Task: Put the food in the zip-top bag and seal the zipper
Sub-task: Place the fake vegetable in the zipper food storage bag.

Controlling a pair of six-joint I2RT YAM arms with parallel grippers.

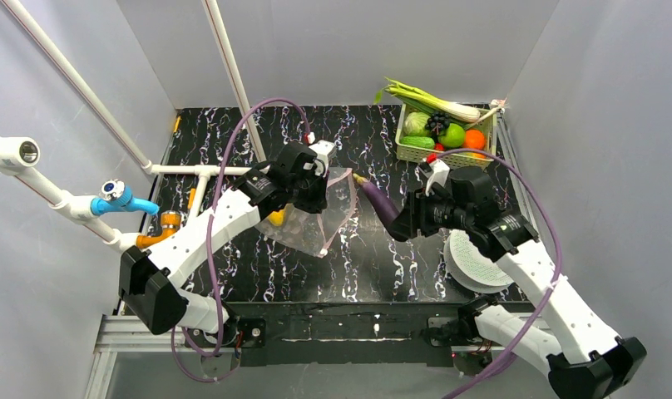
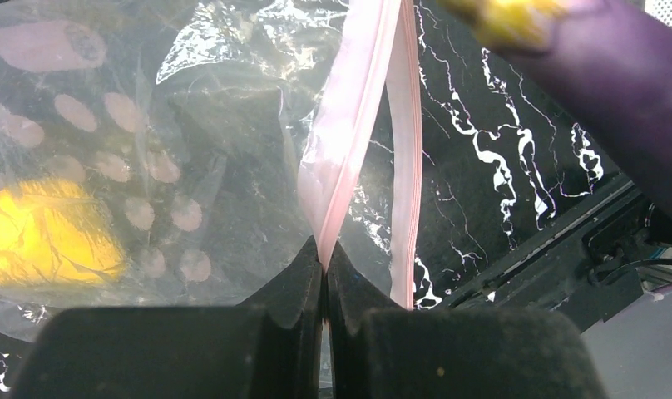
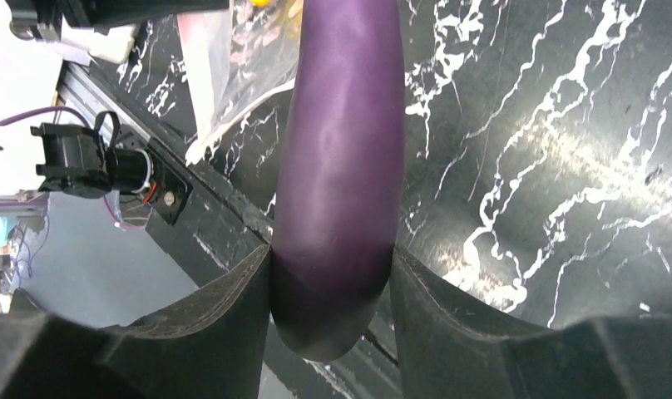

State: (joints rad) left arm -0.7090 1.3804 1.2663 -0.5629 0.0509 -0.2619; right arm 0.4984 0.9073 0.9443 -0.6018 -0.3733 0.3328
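The clear zip-top bag (image 1: 337, 218) lies on the black marble table left of centre, a yellow food piece (image 2: 42, 237) inside it. My left gripper (image 2: 326, 249) is shut on one lip of the pink zipper (image 2: 349, 125), lifting it; the other lip (image 2: 406, 166) hangs apart, so the mouth gapes. Over the bag's top edge stands the left gripper (image 1: 316, 187). My right gripper (image 3: 333, 274) holds the blunt end of a dark purple eggplant (image 3: 341, 150). That eggplant (image 1: 378, 199) points its yellow-tipped stem at the bag's mouth, just right of it.
A pale green mesh basket (image 1: 412, 152) at the back right holds more food, an orange (image 1: 475, 139) and a green fruit (image 1: 452, 135), with a leek (image 1: 432, 100) across it. A white round disc (image 1: 474, 258) lies under the right arm. White pipes with a blue valve (image 1: 116, 198) stand left.
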